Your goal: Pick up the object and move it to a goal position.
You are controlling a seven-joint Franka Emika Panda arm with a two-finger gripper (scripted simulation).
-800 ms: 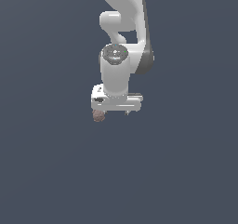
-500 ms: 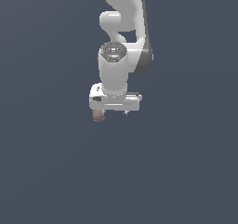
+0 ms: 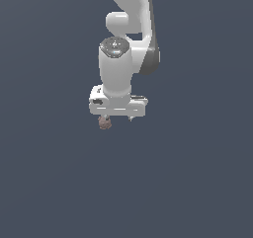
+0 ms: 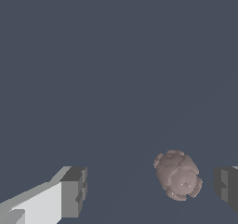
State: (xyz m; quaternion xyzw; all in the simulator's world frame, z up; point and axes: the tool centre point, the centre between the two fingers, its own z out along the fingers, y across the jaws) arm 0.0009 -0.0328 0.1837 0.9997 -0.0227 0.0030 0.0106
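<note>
Our gripper (image 3: 117, 117) hangs below the white arm (image 3: 118, 69) in the exterior view, and the object (image 3: 104, 123) sits directly under the gripper bar, toward the exterior view's left end of it; from here we cannot tell how the jaws stand. In the wrist view the gripper (image 4: 151, 193) is spread wide, with nothing pinched: the object (image 4: 178, 175) lies between the two fingers, near one pad (image 4: 227, 188) and well apart from the other. We judge that the step in hand is the approach; to do it well, we should centre the lump between the pads before pressing them together, so neither pad shoves it aside. Against the earlier exterior frames, the wrist has turned slightly, while the object has stayed in place.
</note>
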